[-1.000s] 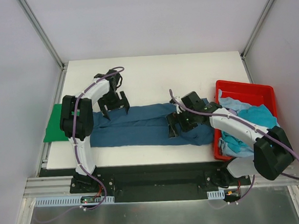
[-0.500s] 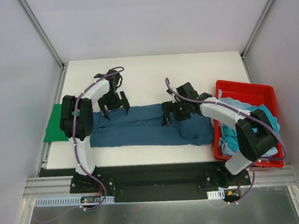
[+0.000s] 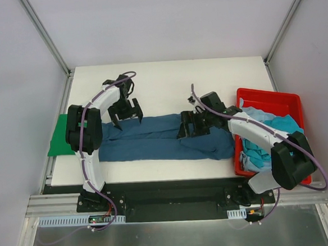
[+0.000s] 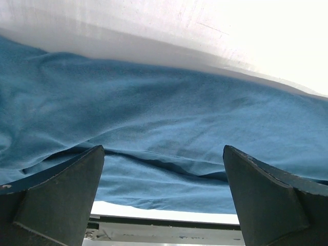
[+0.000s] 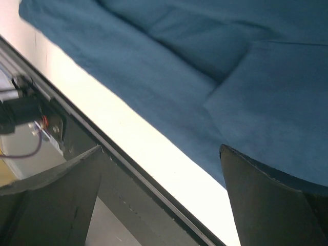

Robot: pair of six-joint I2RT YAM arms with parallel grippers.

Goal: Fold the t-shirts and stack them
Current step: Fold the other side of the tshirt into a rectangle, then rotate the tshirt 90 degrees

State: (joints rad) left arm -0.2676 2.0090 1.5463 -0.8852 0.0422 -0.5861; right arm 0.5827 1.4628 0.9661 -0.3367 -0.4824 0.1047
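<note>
Overhead, we note a white table [image 3: 166, 80] boxed in by pale walls and metal posts — the dark teal-blue t-shirt [image 3: 154, 143] lies stretched along its near half. The left gripper [image 3: 128, 120] and right gripper [image 3: 191, 130] hover over it, jaws spread wide, holding nothing.

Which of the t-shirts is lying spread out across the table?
The dark teal-blue t-shirt; the green t-shirt sits at the left edge, and the light blue ones are bunched in the red bin.
</note>
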